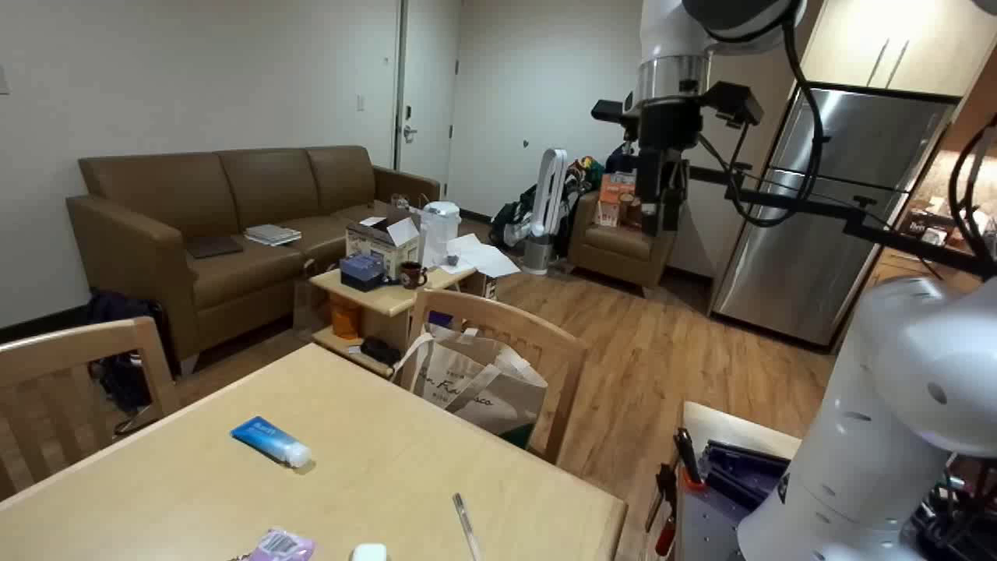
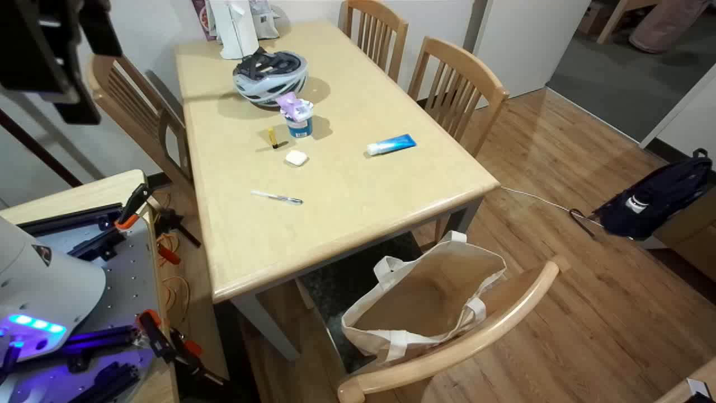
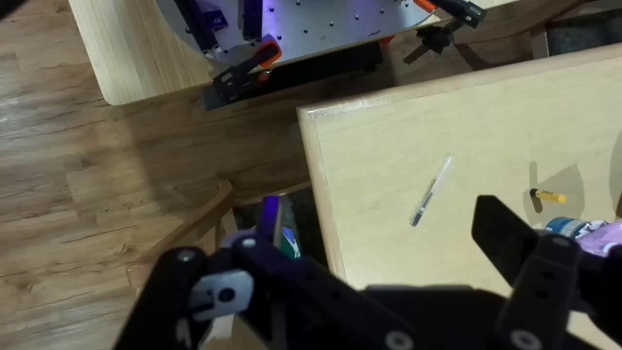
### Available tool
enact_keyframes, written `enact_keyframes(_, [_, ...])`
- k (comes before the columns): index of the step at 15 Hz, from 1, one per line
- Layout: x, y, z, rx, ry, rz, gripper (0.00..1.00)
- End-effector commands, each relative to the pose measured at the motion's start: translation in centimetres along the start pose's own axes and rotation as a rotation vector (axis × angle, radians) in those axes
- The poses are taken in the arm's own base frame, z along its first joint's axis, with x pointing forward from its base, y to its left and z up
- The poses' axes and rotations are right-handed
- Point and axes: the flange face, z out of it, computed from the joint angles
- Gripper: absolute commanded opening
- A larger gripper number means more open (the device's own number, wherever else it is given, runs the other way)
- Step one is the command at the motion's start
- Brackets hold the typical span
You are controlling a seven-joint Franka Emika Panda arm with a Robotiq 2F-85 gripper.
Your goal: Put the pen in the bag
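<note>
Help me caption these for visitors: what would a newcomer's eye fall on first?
Probably the upturned helmet on the table, beyond the pen in an exterior view. Next, likely, the cream bag gaping open on a chair at the table's edge. Then the blue lights on the robot's white base beside the table, and the open gripper above tabletop level.

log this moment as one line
gripper: open, empty | pen: on table | bag: open-topped, on chair | status: pen not bagged

Pen [image 2: 278,197] on table [image 2: 347,198], open bag [image 2: 428,294] on 1 chair [image 2: 472,344]
</note>
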Motion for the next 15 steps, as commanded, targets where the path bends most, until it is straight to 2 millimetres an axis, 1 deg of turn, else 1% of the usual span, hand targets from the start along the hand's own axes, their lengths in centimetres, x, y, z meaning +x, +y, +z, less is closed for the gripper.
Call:
enact_keyframes(1, [0.0, 0.0, 0.0, 0.000, -0.001, 0.000, 1.00])
enact_keyframes(9, [-0.2, -0.1, -0.1, 0.001, -0.013, 0.001, 1.00])
enact_keyframes(10, [-0.1, -0.5, 0.0, -0.001, 0.015, 0.075, 1.00])
enact_keyframes(11, [0.0, -1.0, 0.1, 0.022, 0.054, 0.112, 1.00])
enact_keyframes(13, [1.0, -3.0, 0.9, 0.053, 0.127, 0.199, 1.00])
enact_keyframes(15, [3.0, -6.4, 3.2, 0.059, 0.189, 0.293, 1.00])
